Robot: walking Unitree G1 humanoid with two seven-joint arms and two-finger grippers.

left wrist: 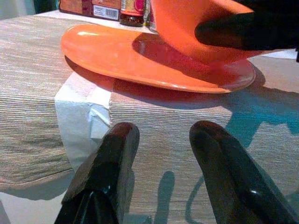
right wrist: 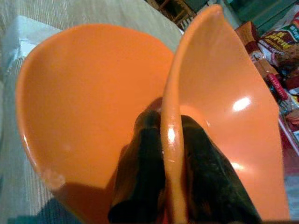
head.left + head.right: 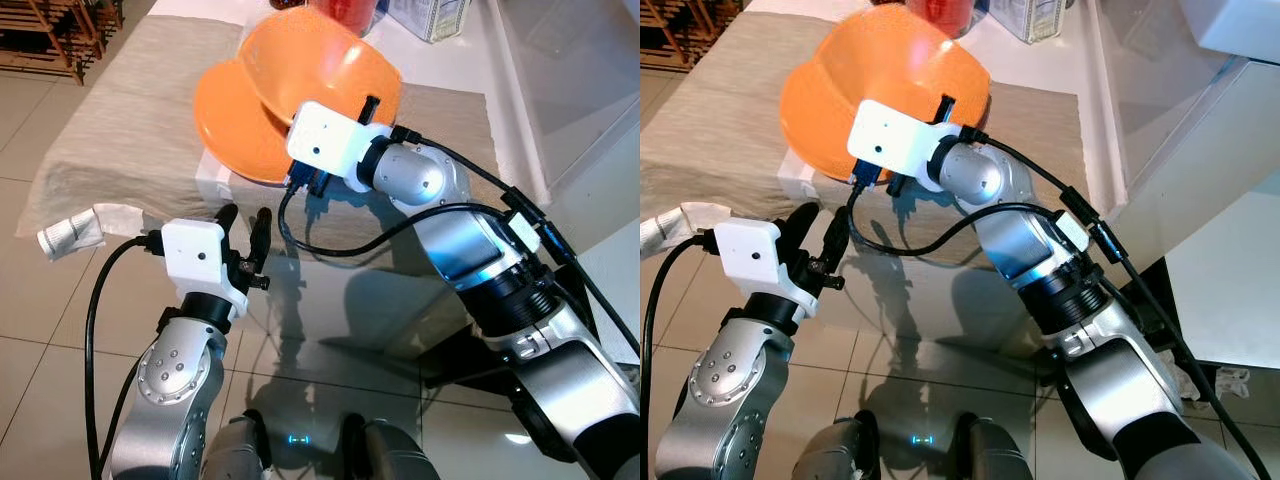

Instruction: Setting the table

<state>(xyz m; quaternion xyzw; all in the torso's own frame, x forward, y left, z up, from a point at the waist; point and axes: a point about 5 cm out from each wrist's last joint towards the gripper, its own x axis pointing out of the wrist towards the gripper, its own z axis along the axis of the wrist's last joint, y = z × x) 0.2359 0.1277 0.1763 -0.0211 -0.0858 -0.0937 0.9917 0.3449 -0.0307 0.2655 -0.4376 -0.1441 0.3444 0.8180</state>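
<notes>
An orange bowl [image 3: 320, 60] hangs tilted just above an orange plate [image 3: 230, 125] that lies on the beige cloth of the table [image 3: 110, 130]. My right gripper [image 2: 170, 135] is shut on the bowl's rim, one finger inside and one outside. In the left wrist view the plate [image 1: 117, 51] lies flat on the cloth with the bowl [image 1: 196, 32] over its far side. My left gripper [image 3: 245, 240] stands open at the table's near edge, a short way in front of the plate, with nothing between its fingers [image 1: 107, 158].
A white strip of bare table runs out from under the plate's near edge. A rolled white cloth [image 3: 75, 232] hangs at the table's left corner. Food packets and a jar [image 1: 133, 10] stand behind the plate. A white counter [image 3: 1230, 130] rises on the right. Tiled floor lies below.
</notes>
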